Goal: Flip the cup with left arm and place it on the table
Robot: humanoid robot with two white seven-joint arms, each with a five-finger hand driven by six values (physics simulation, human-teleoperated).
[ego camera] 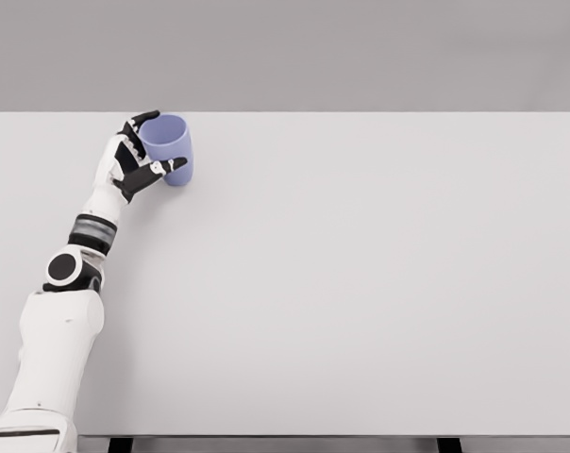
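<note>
The left hand (134, 156) curls its black-tipped fingers around the pale blue plastic cup (168, 149), gripping its side. The cup sits at the hand's right, tilted with its opening toward the camera, near the far-left part of the white table (360, 283).

One cup (167, 148), upper left of the frame; one table (360, 283); one of my hands (132, 162), my left.
</note>
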